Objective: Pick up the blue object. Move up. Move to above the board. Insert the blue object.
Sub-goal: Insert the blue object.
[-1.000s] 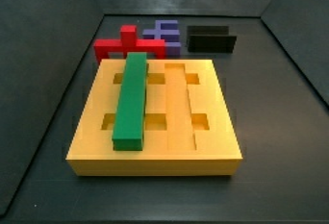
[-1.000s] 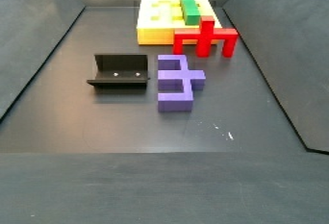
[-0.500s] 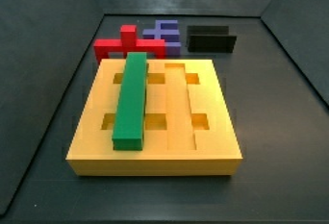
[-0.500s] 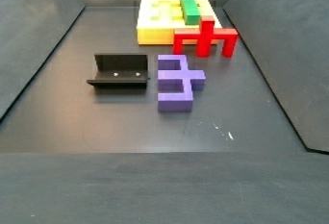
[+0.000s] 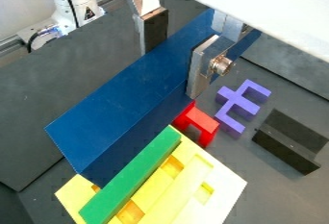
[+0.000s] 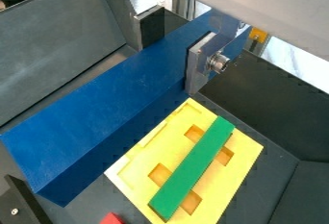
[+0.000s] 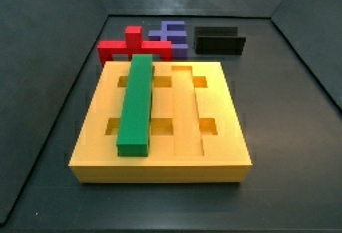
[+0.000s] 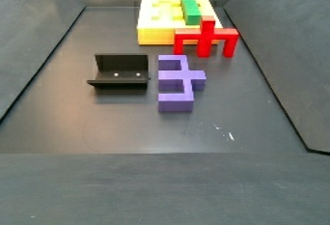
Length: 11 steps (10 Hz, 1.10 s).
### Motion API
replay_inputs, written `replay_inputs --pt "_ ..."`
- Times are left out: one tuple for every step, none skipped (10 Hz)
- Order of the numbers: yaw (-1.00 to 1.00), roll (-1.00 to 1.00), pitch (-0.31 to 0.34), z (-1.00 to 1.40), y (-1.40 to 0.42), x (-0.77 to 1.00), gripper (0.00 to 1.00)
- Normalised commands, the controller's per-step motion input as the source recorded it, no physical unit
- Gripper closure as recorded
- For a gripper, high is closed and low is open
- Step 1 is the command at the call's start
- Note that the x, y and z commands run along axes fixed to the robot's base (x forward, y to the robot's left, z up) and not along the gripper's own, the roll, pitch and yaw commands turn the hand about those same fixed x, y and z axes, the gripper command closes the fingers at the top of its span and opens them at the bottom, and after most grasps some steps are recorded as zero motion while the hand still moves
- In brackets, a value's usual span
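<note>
My gripper [image 5: 178,55] is shut on the blue object [image 5: 141,103], a long deep-blue bar held between the silver fingers; it also shows in a wrist view [image 6: 103,122] with the gripper [image 6: 176,53] around it. The bar hangs high above the floor. The board [image 6: 135,165] lies below it, yellow and grooved, with a green bar [image 6: 193,165] in one groove. The board shows in both side views [image 7: 174,162] [image 8: 154,26]. Neither the gripper nor the blue bar shows in the side views.
A red piece [image 8: 206,38] stands against the board's edge. A purple stepped block [image 8: 178,82] lies beside the dark fixture [image 8: 119,72]. Grey walls enclose the floor. The green bar [image 7: 136,102] fills the board's left groove.
</note>
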Motion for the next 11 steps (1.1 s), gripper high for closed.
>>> replay_inputs --pt "0.04 0.00 0.027 -0.08 -0.01 0.33 1.00" --pt "0.27 0.00 0.010 -0.07 -0.07 0.33 1.00" --pt "0.46 0.03 0.011 -0.14 -0.16 0.36 1.00" --pt "0.25 -0.04 0.000 -0.30 -0.31 0.33 1.00" --pt "0.08 -0.13 -0.006 -0.50 -0.31 0.32 1.00" --pt "0.13 -0.15 -0.069 -0.52 -0.27 0.25 1.00" --pt "0.17 -0.17 -0.147 -0.63 -0.15 0.11 1.00" --pt "0.18 -0.18 -0.140 -0.65 -0.13 0.12 1.00" --pt "0.19 -0.18 -0.117 -0.67 -0.14 0.10 1.00" --pt "0.10 -0.09 -0.144 -0.85 -0.11 0.14 1.00" --pt "0.00 -0.02 -0.169 -0.93 -0.15 0.13 1.00"
